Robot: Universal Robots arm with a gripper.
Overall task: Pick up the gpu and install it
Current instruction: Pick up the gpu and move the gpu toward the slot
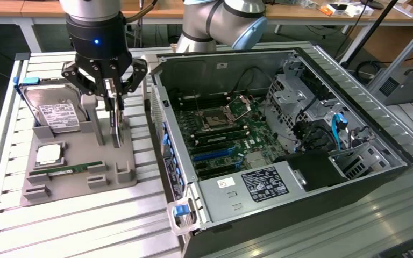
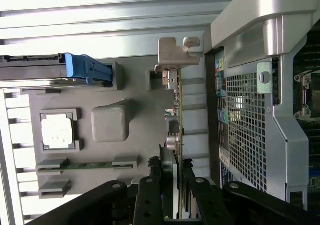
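The gpu point(image 1: 116, 129) is a thin dark card held on edge above the grey parts tray point(image 1: 84, 185), at the exterior view's left beside the open computer case point(image 1: 378, 161). My gripper point(image 1: 113, 103) comes straight down over the card's upper edge, with one finger on each flat face. In the wrist view the black fingers point(image 2: 150, 190) press against the gpu point(image 2: 175, 115) on both sides, near the end away from its silver bracket point(image 2: 175, 55). My gripper point(image 2: 171, 177) is shut on the card, whose lower edge hangs clear above the tray.
The tray holds a hard drive point(image 1: 59, 113) with a blue handle, a processor point(image 1: 49, 155) and a green memory stick point(image 1: 70, 169). Inside the case the motherboard point(image 1: 217, 134) has blue expansion slots point(image 1: 210, 156). A second arm's base point(image 1: 221, 21) stands behind the case.
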